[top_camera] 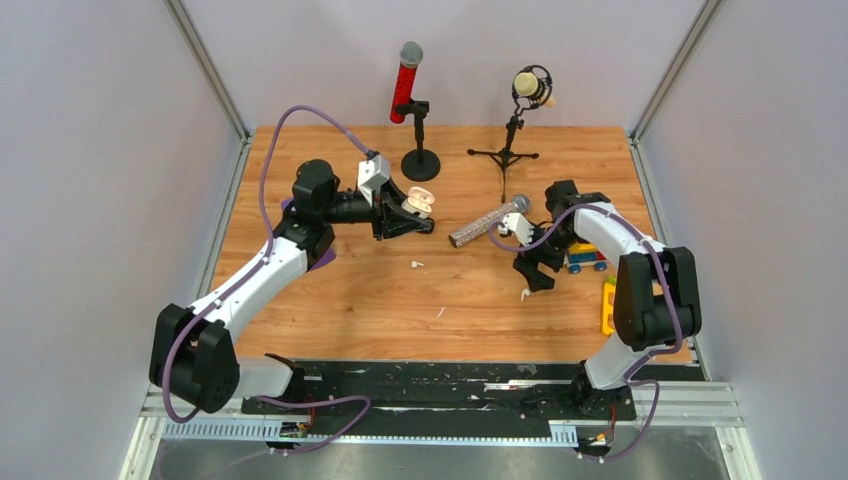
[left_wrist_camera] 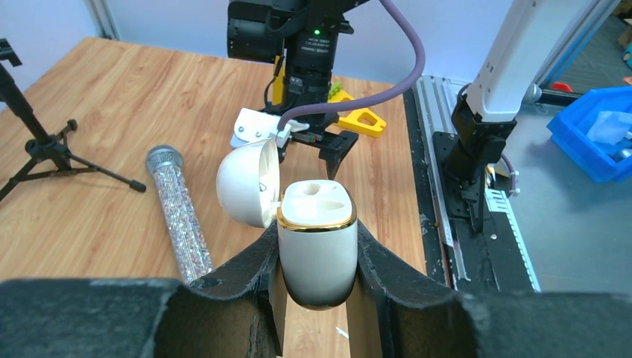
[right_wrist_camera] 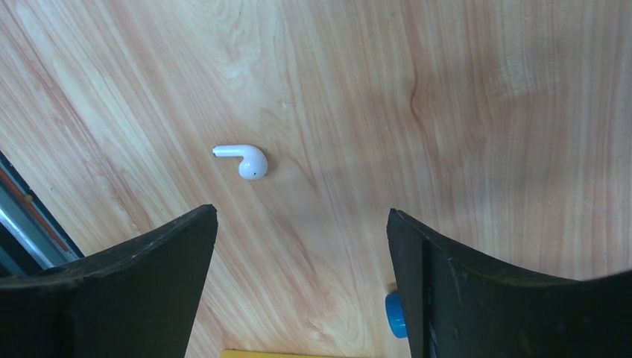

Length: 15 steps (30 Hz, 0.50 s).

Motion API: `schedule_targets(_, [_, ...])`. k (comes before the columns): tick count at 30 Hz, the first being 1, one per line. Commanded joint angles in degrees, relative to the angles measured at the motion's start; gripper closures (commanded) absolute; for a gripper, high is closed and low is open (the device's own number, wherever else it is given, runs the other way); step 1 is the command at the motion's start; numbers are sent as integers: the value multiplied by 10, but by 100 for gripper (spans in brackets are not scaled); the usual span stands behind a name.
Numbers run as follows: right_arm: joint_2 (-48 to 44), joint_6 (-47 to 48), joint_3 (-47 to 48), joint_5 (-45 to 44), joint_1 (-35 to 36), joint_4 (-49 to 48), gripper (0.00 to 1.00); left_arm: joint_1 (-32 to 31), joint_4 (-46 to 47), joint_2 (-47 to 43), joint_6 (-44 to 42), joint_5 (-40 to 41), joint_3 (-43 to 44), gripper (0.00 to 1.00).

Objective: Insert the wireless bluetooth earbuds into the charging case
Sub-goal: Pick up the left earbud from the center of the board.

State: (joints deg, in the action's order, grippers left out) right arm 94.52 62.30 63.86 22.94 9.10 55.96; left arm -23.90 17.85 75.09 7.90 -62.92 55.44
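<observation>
Black fingers point(left_wrist_camera: 253, 276) of the left claw point(left_wrist_camera: 317, 235) clamp the white, gold-rimmed plastic charging case point(left_wrist_camera: 317, 261) upright, lid open, sockets presented for loading. Right claw point(right_wrist_camera: 302, 216) hangs wide above a white stemmed earbud point(right_wrist_camera: 242, 159) on the wooden surface point(right_wrist_camera: 447, 112), seemingly poised to pick.

The charging case point(left_wrist_camera: 317, 224), a glossy white pebble with a gold band round its mouth, is standing upright, pinched at both sides by the left pincer point(left_wrist_camera: 319, 261) above the table point(top_camera: 350, 300). Its domed lid point(left_wrist_camera: 248, 183) is hanging open to one side on its hinge, and two moulded wells are showing bare on top. One white earbud point(right_wrist_camera: 242, 159) is lying flat on the table, its short stem pointing sideways from the rounded head. Another white earbud point(top_camera: 416, 264) is lying near the table's middle, well apart from the first, too small to tell its pose.
</observation>
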Motion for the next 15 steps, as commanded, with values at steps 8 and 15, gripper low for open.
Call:
schedule_targets(8, [22,62,-9,44,-4,-4,25,1,198,-10,66,-16,-68,95])
schedule_targets(15, [36,61,-34,55,8,-34,29,1,203,-8,76,-24,-73,95])
